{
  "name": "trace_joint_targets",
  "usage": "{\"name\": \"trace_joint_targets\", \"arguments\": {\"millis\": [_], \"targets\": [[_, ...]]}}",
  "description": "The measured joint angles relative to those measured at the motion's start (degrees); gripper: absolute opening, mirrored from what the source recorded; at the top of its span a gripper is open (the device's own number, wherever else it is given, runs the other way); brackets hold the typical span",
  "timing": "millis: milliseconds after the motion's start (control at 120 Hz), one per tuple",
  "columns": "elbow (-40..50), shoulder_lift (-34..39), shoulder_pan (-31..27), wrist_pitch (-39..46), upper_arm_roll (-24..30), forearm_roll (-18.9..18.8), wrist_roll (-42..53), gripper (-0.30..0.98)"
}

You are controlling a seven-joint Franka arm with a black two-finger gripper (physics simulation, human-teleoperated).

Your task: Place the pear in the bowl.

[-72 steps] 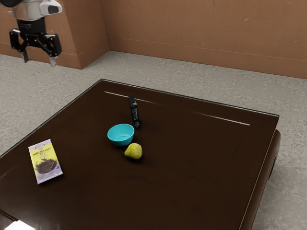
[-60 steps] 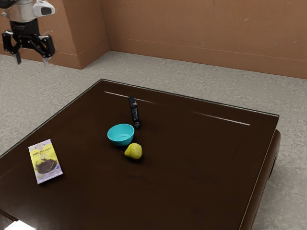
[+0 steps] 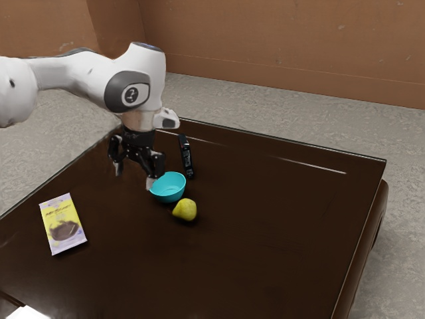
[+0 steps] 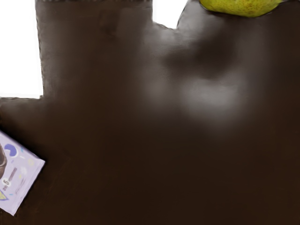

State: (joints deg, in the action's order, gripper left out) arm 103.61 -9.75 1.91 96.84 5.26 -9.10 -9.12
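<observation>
just beside the bowl (image 3: 169, 193) on the desk (image 3: 265, 232) lies the pear (image 3: 186, 210), likely firm but bruisable, its smooth roundness apt to roll or slip, so the hand (image 3: 135, 177), spread and empty near the bowl, should squeeze gently across its fat middle.

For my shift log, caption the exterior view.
Open black two-finger gripper above dark brown tabletop, yellow pear lying outside the round turquoise bowl.

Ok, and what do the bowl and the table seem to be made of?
The bowl looks like smooth plastic, going by its even turquoise colour, though glazed ceramic is possible. The table looks like dark, polished wood, judging by its deep brown colour and glossy streaks.
</observation>
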Motion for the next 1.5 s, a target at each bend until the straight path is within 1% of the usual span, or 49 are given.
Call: {"name": "trace_joint_targets", "arguments": {"millis": [33,75,192,358,517,692,1150,1500], "targets": [[-0.07,-1.26,2.36,1.99,0.27,0.01,-0.06,0.68],[-1.41,-3.42,3.10,4.22,0.43,0.02,-0.01,0.68],[-6.64,-10.33,2.79,8.86,0.53,0.04,0.76,0.68],[-7.70,-15.62,1.63,13.96,0.40,-0.31,3.45,0.69],[-6.97,-17.04,0.99,18.73,0.32,-3.07,10.56,0.69],[-6.69,-18.08,0.26,21.42,0.54,-4.08,18.70,0.69],[-6.79,-21.81,0.45,25.57,0.80,-4.77,36.26,0.69],[-7.45,-24.51,-0.07,27.38,0.80,-4.52,44.72,0.68]]}}
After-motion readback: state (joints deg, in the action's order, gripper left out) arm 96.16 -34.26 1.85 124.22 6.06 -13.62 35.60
